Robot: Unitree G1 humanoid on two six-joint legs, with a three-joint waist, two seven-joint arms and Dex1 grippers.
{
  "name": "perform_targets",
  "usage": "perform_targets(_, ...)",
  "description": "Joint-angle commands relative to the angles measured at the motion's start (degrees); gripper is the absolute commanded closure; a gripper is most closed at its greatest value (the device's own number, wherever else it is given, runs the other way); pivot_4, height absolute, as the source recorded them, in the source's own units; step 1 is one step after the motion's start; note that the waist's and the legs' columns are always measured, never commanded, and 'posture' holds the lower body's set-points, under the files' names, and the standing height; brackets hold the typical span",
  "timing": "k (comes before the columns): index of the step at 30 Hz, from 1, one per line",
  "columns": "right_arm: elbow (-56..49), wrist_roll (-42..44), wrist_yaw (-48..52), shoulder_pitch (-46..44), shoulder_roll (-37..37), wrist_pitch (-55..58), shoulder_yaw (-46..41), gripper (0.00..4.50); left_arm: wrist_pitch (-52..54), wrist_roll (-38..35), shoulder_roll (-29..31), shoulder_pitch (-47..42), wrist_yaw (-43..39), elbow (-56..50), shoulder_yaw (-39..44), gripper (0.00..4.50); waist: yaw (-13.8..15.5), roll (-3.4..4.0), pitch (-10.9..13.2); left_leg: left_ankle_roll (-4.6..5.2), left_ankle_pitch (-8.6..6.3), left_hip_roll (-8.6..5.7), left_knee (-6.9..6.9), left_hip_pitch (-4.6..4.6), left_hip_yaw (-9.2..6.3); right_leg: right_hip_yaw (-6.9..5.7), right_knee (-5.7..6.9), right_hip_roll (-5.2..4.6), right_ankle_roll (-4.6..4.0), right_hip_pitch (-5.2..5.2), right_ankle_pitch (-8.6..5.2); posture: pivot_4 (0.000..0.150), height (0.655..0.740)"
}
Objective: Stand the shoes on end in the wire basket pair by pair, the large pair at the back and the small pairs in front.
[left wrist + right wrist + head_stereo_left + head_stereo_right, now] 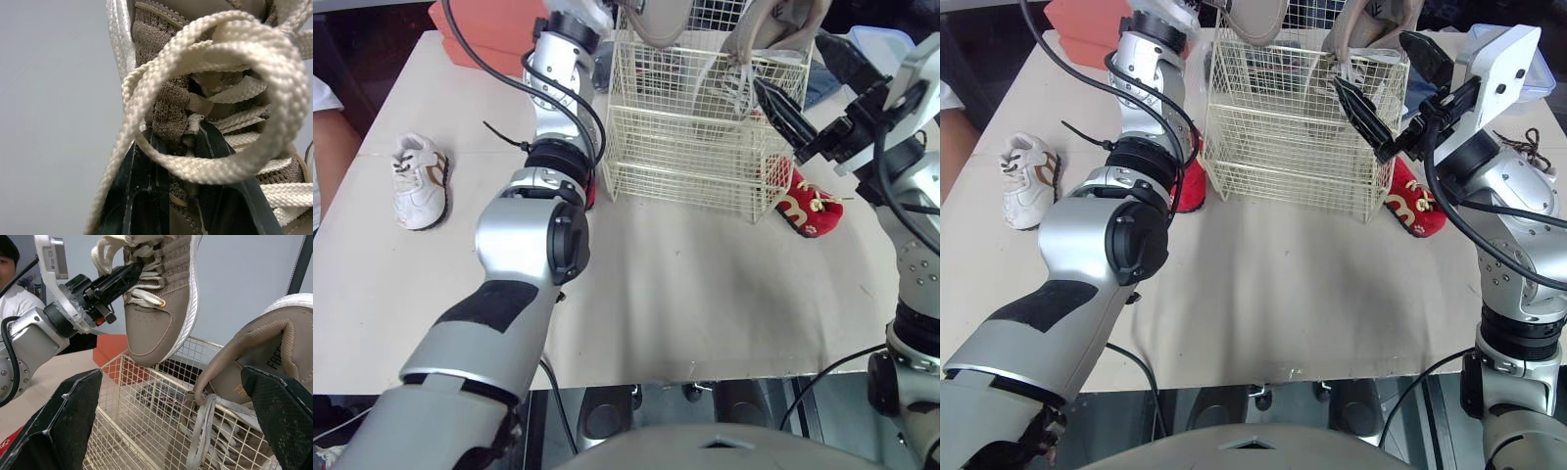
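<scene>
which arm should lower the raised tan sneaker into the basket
Left: the left claw holds the tan knit sneaker by its laces above the cream wire basket; the right claw is open, empty.

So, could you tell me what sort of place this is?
Probably a robotics test room: a table holding a wire basket and a small white shoe, the left tool gripping a tan shoe, a person alongside.

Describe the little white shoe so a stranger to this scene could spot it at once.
Start at the wire basket at the back of the table, then look toward the robot's left. The small white shoe lies there alone. Its brown stripes on white set it apart from the red shoe right of the basket.
</scene>
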Motion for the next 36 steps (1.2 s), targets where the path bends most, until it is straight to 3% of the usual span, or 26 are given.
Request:
perform_targets(1,-2.2,0.2,-0.5,-0.3,0.1,-1.0,-0.5,0.0,1.2,-0.6,-0.8,-1.8,-0.5,-0.5,0.3,4.04,0.1,0.0,0.0,0.0,0.0,0.0,0.0,0.01,0.0,0.0,0.0,0.0,0.0,0.0,0.0,0.15,0.686)
perform_targets(5,-2.4,1.1,-1.0,-0.6,0.2,-0.3,-0.9,0.0,0.0,-4.5,-1.7,-2.2,-5.2,-2.1,2.5,4.04,0.2,0.0,0.0,0.0,0.0,0.02,0.01,-0.01,0.0,-0.01,0.0,-0.02,0.0,0.01,0.0,0.15,0.686)
perform_targets(10,-1.7,4.7,-2.9,-3.7,2.0,1.9,-1.0,0.0,0.3,-11.7,-3.9,-1.3,-17.6,-6.8,4.7,4.04,0.2,0.0,0.0,0.0,0.0,0.01,0.02,-0.04,0.04,-0.06,0.0,-0.02,0.0,0.0,0.0,0.15,0.686)
perform_targets(14,1.0,7.5,-4.9,-9.1,4.9,3.6,-0.5,0.0,2.6,-16.2,-3.8,3.2,-24.1,-15.9,4.3,4.04,-0.4,0.02,0.0,0.0,0.0,0.0,0.03,-0.01,0.04,-0.02,0.0,0.0,0.0,0.0,0.0,0.15,0.686)
perform_targets(25,8.9,8.5,-3.7,-18.1,10.1,2.9,2.2,0.0,20.2,-18.0,-1.0,19.6,-24.1,-47.6,-3.2,4.04,-0.9,0.08,0.0,0.0,0.0,0.12,0.01,0.03,0.0,0.09,0.05,0.04,-0.02,0.0,0.01,0.15,0.686)
perform_targets(33,11.6,6.9,-2.6,-20.8,12.4,2.3,4.7,0.0,24.7,-17.8,-1.6,24.2,-22.5,-54.9,-6.2,4.04,0.0,0.09,0.0,0.0,0.0,0.12,0.03,0.04,0.03,0.07,0.05,0.04,-0.02,0.01,0.01,0.15,0.686)
perform_targets(36,11.8,6.3,-3.0,-20.8,12.6,2.3,4.6,0.8,25.0,-17.7,-1.1,25.3,-24.8,-55.7,-7.7,4.04,0.0,0.09,0.0,0.0,0.0,0.1,0.03,0.03,0.03,0.07,0.05,0.04,-0.02,0.01,0.01,0.15,0.686)
